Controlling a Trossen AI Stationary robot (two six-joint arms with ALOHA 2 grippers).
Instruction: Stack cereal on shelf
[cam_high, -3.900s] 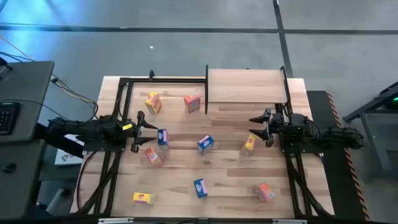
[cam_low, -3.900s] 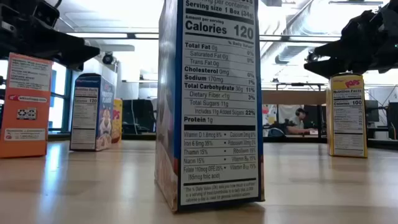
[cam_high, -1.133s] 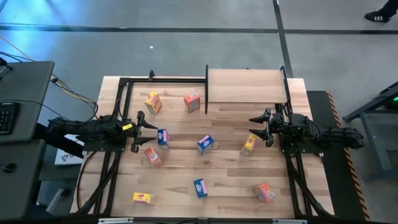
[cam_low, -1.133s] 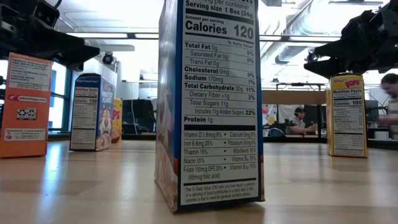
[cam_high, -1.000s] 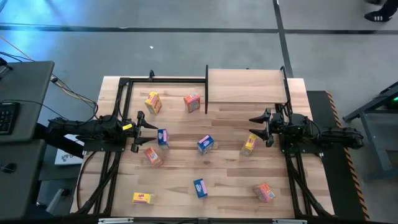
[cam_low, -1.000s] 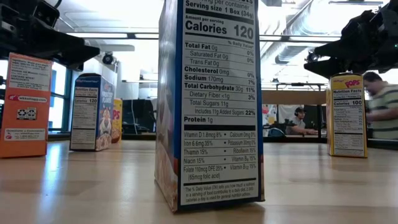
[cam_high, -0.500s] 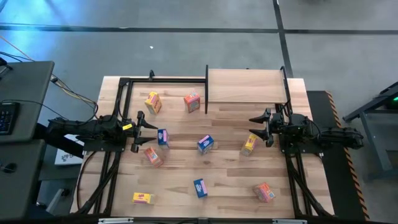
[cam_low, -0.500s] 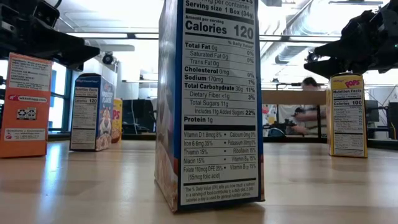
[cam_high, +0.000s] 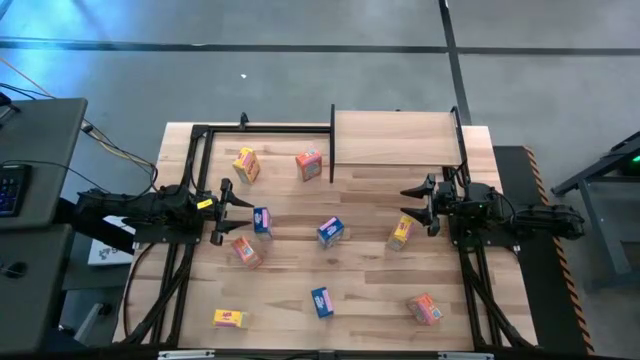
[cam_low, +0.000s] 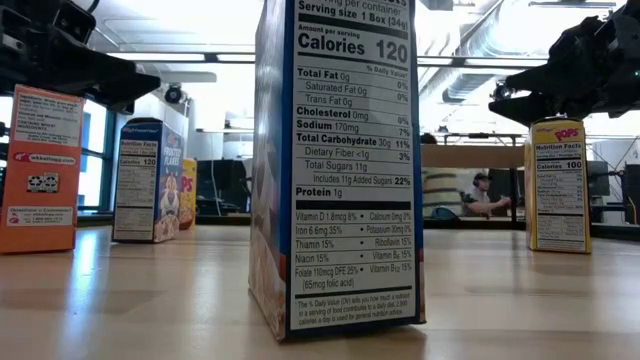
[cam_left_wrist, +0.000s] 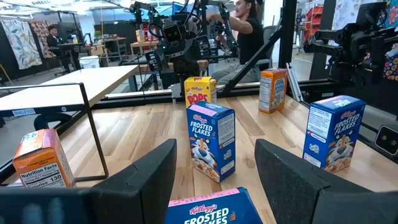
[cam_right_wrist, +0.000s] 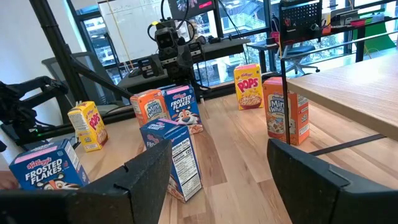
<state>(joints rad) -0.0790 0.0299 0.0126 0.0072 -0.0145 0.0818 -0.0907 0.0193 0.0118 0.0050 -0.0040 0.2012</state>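
Cereal boxes (cam_high: 330, 231) scattered on surface, shelf (cam_high: 395, 138) far right bare | likely light, crushable cardboard; pinch the narrow sides | left end effector (cam_high: 224, 211) and right end effector (cam_high: 418, 206) both released, empty.

orange, yellow, blue cereal boxes (cam_high: 330, 231), light wood shelf (cam_high: 395, 138)

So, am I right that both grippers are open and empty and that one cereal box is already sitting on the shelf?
Not quite: the shelf holds no cereal box; the high view shows its board bare. The left gripper and right gripper are indeed open and empty.
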